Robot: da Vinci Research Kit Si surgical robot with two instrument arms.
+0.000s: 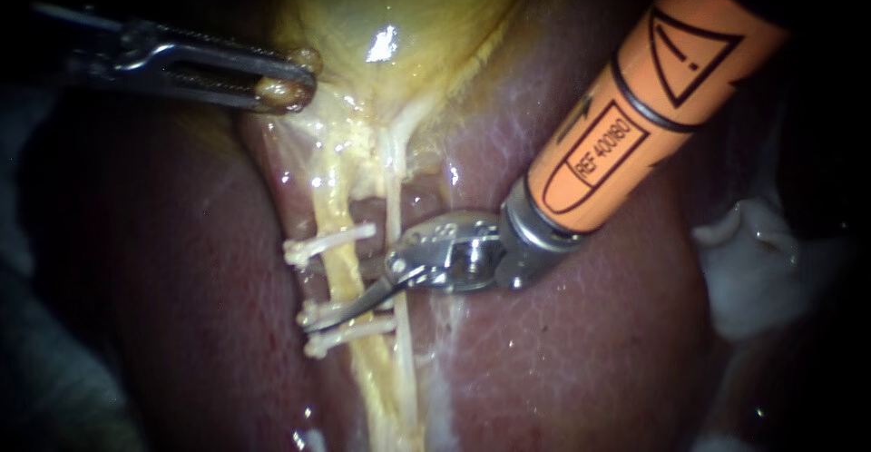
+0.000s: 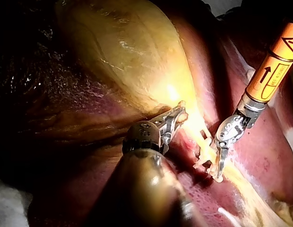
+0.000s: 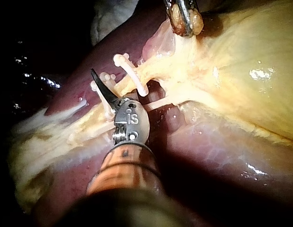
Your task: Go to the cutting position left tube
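- Yellow, wet and soft-looking, the left tube point(image 1: 340, 275) runs down the endoscope view over the liver point(image 1: 590, 343), with one clip point(image 1: 328, 243) higher up and a pair of clips point(image 1: 349, 325) lower down. My right instrument point(image 1: 322, 316) lays its curved blades across the tube just above the pair. They stand open, one in front of the tube and the other behind it. My left instrument point(image 1: 290, 75) is clamped on the gallbladder point(image 1: 399, 16) at its neck.
- Left wrist view: my left instrument's point(image 2: 177, 116) jaws pinch the gallbladder's point(image 2: 127, 52) pale edge from both sides. The right instrument's point(image 2: 218, 174) blades reach in among the clips, though the gap between them does not show from here.
- Right wrist view: one dark curved blade of my right instrument point(image 3: 101, 85) crosses the left tube point(image 3: 82, 130) between the clips, with the second blade hidden behind it. I judge the tube limp, slippery and easily torn. It should be taken only on the bare stretch between the single clip and the pair, clear of the clips themselves.
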